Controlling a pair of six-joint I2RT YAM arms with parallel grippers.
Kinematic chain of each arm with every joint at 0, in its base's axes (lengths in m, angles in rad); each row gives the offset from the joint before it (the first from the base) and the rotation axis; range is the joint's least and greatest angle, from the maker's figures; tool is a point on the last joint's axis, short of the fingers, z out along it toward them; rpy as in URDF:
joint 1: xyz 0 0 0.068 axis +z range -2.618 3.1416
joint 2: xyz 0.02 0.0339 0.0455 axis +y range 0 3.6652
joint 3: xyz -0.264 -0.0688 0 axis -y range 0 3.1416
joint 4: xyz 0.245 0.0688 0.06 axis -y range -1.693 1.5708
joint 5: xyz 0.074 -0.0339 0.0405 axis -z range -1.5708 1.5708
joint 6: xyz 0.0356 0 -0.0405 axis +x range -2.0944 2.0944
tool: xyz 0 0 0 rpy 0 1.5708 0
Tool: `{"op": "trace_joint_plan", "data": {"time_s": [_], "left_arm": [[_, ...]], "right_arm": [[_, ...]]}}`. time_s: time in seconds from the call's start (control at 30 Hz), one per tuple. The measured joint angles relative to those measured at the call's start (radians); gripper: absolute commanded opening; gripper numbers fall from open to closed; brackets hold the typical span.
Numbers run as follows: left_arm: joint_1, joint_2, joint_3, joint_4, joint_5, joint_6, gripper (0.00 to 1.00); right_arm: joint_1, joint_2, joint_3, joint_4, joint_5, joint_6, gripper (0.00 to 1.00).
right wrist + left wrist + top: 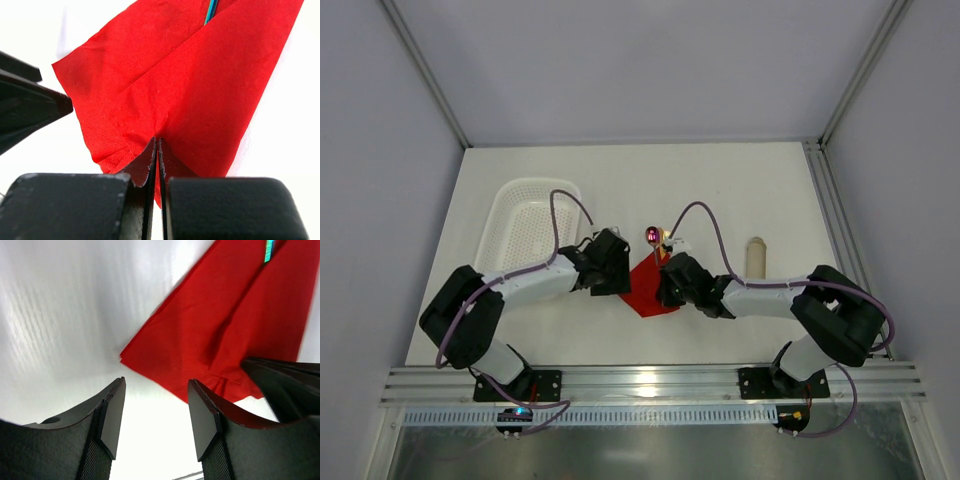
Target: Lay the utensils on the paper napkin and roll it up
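The red paper napkin (650, 287) lies folded over on the white table between my two grippers. The utensils stick out of its far end: the pink-purple spoon bowl (652, 236) and yellow-green fork tines (666, 238). A sliver of a handle shows in the left wrist view (269, 251) and the right wrist view (211, 11). My left gripper (156, 415) is open and empty, just off the napkin's (225, 330) left corner; it also shows from above (623, 280). My right gripper (158, 146) is shut, pinching a fold of the napkin (200, 85) at its near end; it also shows from above (666, 290).
A white perforated basket (525, 225) stands at the left behind my left arm. A beige cylinder is to the right. A metal rail (650, 385) runs along the near table edge. Grey walls enclose the table.
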Motion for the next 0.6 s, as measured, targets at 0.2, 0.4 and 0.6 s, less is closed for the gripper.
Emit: {"op": "trace_joint_plan", "data": {"time_s": [0.2,0.4,0.6], "left_arm": [[0.0,-0.002,-0.074,0.017,0.007,-0.064,0.56],[-0.009,-0.003,-0.112,0.147,0.064,-0.136,0.55],[-0.047,-0.003,-0.144,0.239,0.112,-0.2,0.54]], "right_arm": [[0.0,-0.006,-0.008,0.002,0.005,0.015,0.04],[0.002,-0.011,-0.015,0.005,0.012,0.028,0.04],[0.002,-0.011,-0.019,0.012,0.012,0.04,0.04]]}}
